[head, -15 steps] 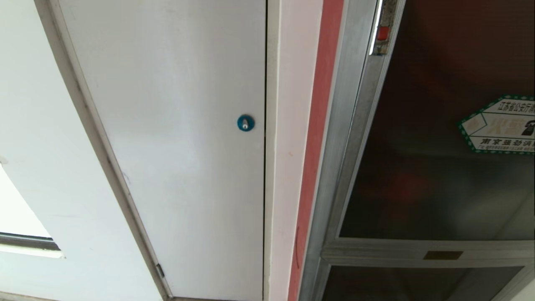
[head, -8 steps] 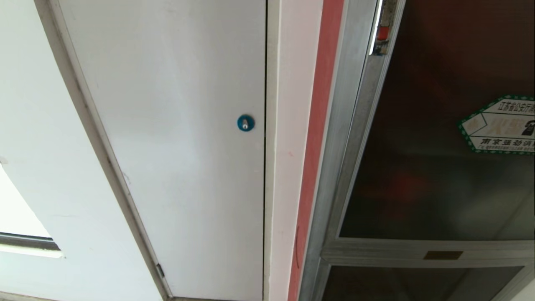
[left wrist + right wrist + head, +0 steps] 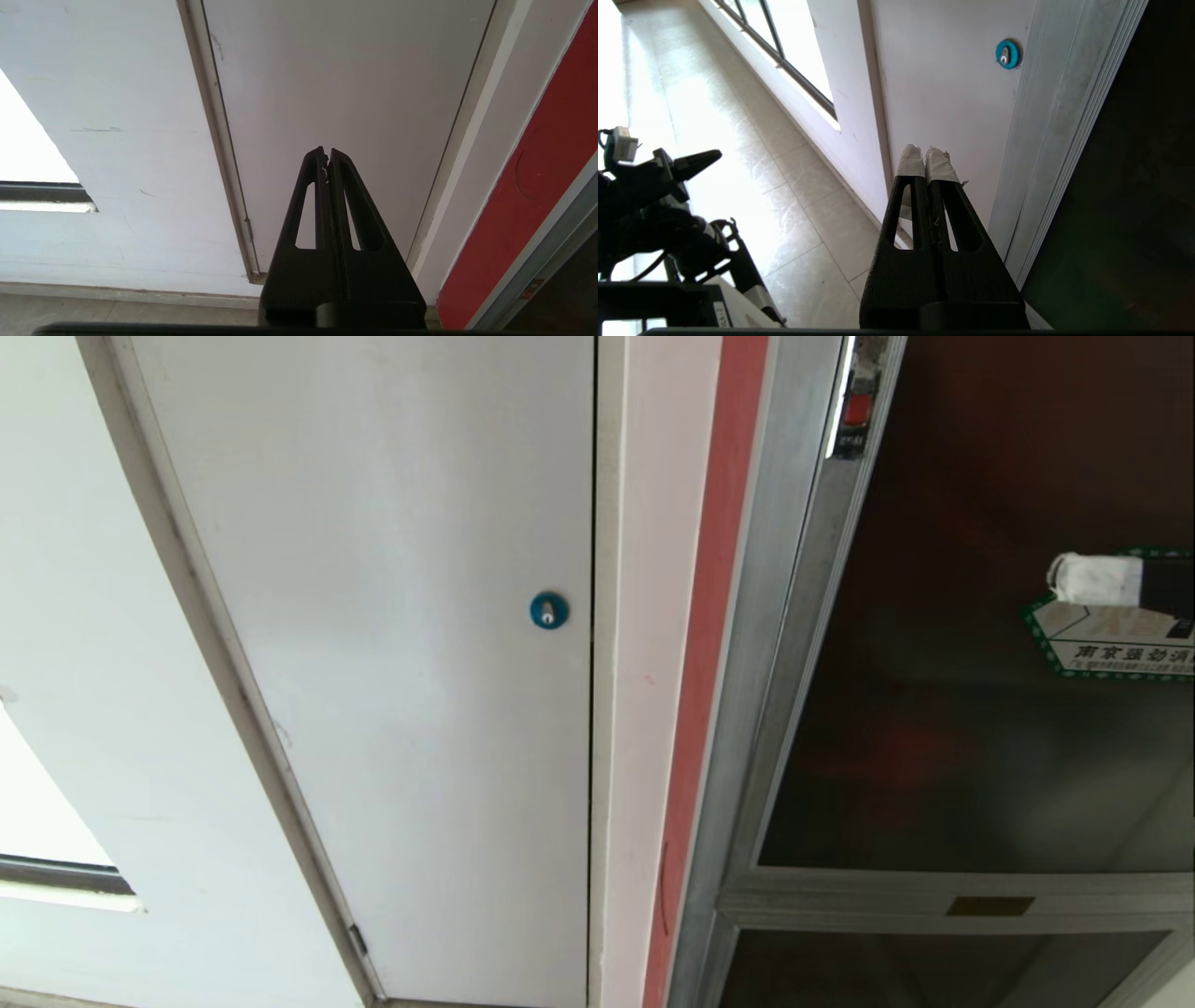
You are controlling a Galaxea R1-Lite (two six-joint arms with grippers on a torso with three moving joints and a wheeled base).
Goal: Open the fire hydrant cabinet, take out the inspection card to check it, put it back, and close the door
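The right tool (image 3: 1060, 581) has entered the head view since the earlier frame; its taped tips now overlap the green-bordered hexagonal sticker (image 3: 1111, 649) on the door (image 3: 943, 728). Its fingers are pressed together, holding nothing. The door is closed. Left of the sticker, the left tool (image 3: 326, 154) is likewise closed and empty, facing the white panel (image 3: 336, 84).

I see my left gripper (image 3: 328, 151) with its black fingers pressed together, pointing at a plain white door (image 3: 345, 93). Beside the door runs a white frame (image 3: 472, 154), then a red strip (image 3: 537, 196). Pale floor (image 3: 93, 312) lies below.
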